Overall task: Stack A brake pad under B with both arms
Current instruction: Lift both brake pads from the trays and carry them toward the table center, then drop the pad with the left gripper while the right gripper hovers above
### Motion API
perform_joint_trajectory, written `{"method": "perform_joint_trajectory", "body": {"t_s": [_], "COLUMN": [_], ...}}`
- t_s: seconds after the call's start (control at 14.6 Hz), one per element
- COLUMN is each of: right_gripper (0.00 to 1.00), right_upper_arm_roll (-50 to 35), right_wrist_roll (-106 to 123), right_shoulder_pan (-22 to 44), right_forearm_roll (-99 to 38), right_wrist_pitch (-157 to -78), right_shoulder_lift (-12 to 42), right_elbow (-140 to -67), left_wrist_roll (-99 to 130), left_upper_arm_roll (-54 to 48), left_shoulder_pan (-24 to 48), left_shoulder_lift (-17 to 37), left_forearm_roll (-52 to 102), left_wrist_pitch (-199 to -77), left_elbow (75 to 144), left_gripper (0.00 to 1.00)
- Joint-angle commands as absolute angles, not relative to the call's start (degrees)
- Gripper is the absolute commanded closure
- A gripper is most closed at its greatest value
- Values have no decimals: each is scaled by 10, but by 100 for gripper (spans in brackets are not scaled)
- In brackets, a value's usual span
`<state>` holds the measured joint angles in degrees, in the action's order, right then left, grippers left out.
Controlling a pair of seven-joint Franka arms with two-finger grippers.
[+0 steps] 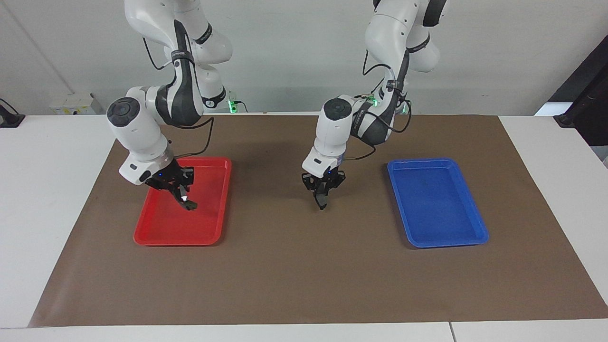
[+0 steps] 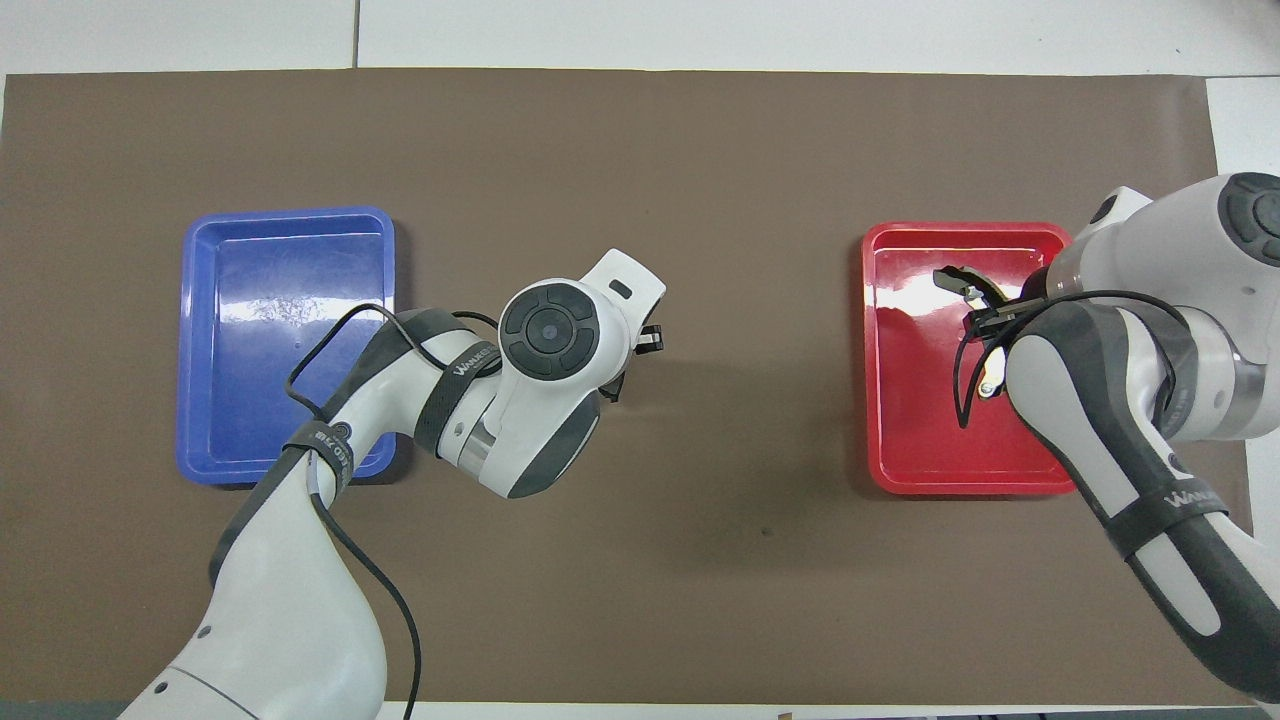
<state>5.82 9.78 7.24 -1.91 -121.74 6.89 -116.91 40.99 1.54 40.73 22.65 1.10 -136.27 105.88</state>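
step: carrying both pads | left gripper point(image 1: 322, 198) over the brown mat point(image 1: 294, 275) beside the blue tray point(image 1: 475, 237), pinching the short A brake pad point(image 1: 322, 201) | right gripper point(image 1: 183, 195) over the red tray point(image 1: 142, 235), pinching long B point(image 2: 962, 281) | next: lay A down first, then B on top

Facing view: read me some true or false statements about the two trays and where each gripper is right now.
1. A brake pad lies in the blue tray. False: nothing lies in it.
2. The right gripper is over the red tray. True.
3. The left gripper is over the blue tray. False: it is over the brown mat, between the two trays.
4. The right gripper holds B, the crescent pad with a silvery patch. True.
5. A brake pad already sits under B. False: the left gripper holds it over the mat, well apart from B.
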Motion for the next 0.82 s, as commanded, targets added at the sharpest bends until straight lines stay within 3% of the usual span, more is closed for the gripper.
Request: {"method": "perform_joint_trajectory", "body": {"t_s": [0.0, 0.21, 0.41, 0.75], "right_gripper": [100, 100, 100, 100], "right_upper_arm_roll": [54, 54, 54, 53], "right_wrist_roll": [41, -2, -50, -105], "right_shoulder_pan": [108, 139, 168, 249], "right_forearm_roll": [-19, -20, -20, -27], "right_wrist_pitch": [-1214, -1221, -1225, -1249], "right_shoulder_lift": [76, 76, 76, 110], "right_elbow": [-1160, -1165, -1165, -1132], "left_wrist_roll": [421, 413, 371, 188], "left_upper_arm_roll": [25, 28, 30, 31], "left_shoulder_pan": [420, 415, 387, 282], "left_shoulder_lift": [245, 236, 169, 55], "left_forearm_roll": [5, 4, 4, 5], "left_wrist_pitch": [-1374, -1370, -1341, -1173], "left_elbow": [1049, 1049, 1072, 1082], "left_gripper": [62, 2, 2, 1]}}
